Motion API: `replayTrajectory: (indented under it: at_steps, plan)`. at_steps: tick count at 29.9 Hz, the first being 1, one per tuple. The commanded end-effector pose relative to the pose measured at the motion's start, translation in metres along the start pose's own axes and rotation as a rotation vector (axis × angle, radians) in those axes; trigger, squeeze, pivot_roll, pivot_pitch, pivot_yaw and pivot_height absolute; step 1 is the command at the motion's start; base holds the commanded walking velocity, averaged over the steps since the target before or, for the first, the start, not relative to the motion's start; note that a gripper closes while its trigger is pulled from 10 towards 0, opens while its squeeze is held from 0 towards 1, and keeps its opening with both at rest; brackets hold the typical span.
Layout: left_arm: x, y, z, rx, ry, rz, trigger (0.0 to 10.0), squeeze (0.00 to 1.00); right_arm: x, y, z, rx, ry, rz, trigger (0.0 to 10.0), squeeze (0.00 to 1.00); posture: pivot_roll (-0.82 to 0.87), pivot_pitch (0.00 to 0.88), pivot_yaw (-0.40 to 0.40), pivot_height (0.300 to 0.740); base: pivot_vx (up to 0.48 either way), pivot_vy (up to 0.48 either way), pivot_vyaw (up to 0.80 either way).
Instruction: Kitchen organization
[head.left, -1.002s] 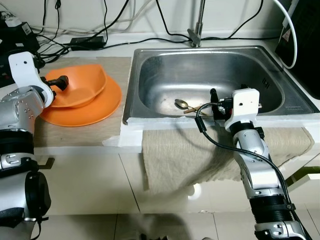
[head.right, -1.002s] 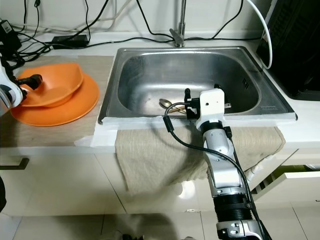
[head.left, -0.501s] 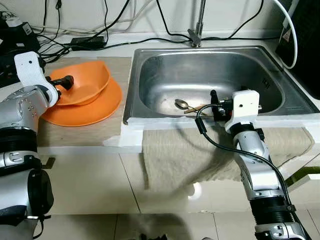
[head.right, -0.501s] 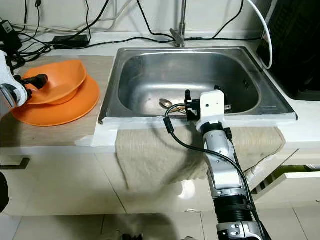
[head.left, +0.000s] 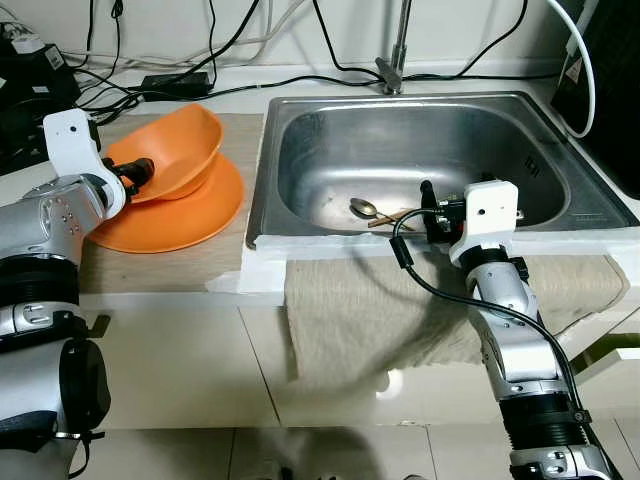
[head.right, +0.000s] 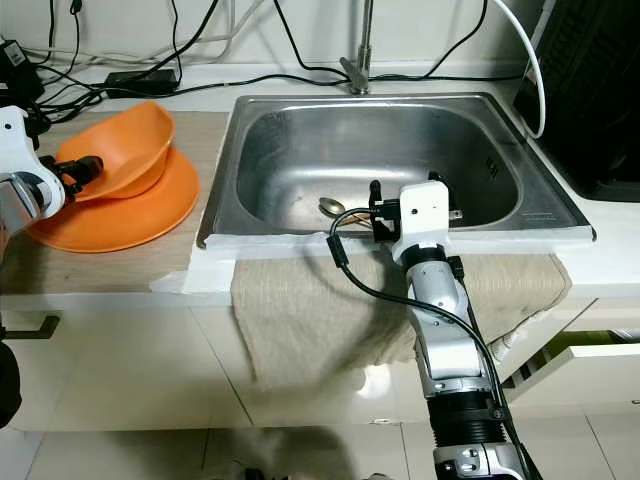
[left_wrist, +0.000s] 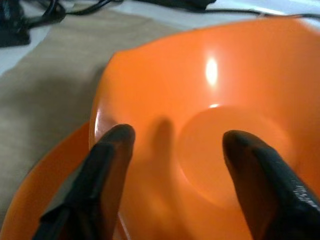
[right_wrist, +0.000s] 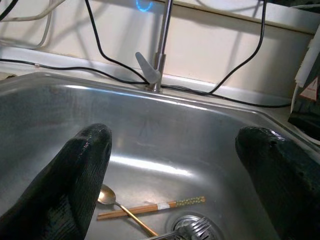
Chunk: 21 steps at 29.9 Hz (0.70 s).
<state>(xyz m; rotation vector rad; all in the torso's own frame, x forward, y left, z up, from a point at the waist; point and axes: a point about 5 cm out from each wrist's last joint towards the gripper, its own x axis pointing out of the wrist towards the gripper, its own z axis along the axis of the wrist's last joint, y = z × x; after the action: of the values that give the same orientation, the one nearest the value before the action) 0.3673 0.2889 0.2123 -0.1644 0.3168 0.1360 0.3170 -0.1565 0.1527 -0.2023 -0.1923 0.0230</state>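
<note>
Orange plastic bowl: tilted on a flat orange plate, on the table left of the steel sink. Likely light, rigid, glossy and slippery; best taken at the rim. Left gripper is over the bowl's inside, fingers apart; firm contact indeterminate. Right gripper wide open, empty, over the sink, where a brass-coloured spoon and wooden chopsticks lie; a fork by the drain is cut off.
</note>
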Motion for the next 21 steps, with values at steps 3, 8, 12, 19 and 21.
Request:
replayTrajectory:
  at_steps: [3,8,12,19,21]
  plan:
    - [-0.002,0.000,0.004,0.067,-0.015,-0.003,10.0,0.00,0.000,0.002,0.001,0.002,0.002,0.010,10.0,0.00,-0.01,0.000,0.049,0.740,0.000,0.000,0.00]
    - [-0.003,0.001,0.006,0.078,-0.027,0.012,10.0,0.00,0.000,0.002,0.001,0.003,0.004,0.010,10.0,0.00,-0.01,0.000,0.050,0.740,0.000,0.000,0.00]
    - [-0.005,0.003,0.012,0.105,-0.049,0.026,10.0,0.00,0.000,0.003,0.000,0.002,0.006,0.012,10.0,0.00,-0.01,0.000,0.048,0.740,0.000,0.000,0.00]
    - [-0.009,0.010,0.024,0.159,-0.097,0.071,10.0,0.00,-0.001,0.003,0.000,0.002,0.010,0.013,10.0,0.00,-0.01,0.000,0.048,0.740,0.000,0.000,0.00]
    - [-0.010,0.011,0.028,0.165,-0.122,0.078,10.0,0.00,-0.001,0.003,-0.001,0.002,0.011,0.013,10.0,0.00,-0.01,0.000,0.048,0.740,0.000,0.000,0.00]
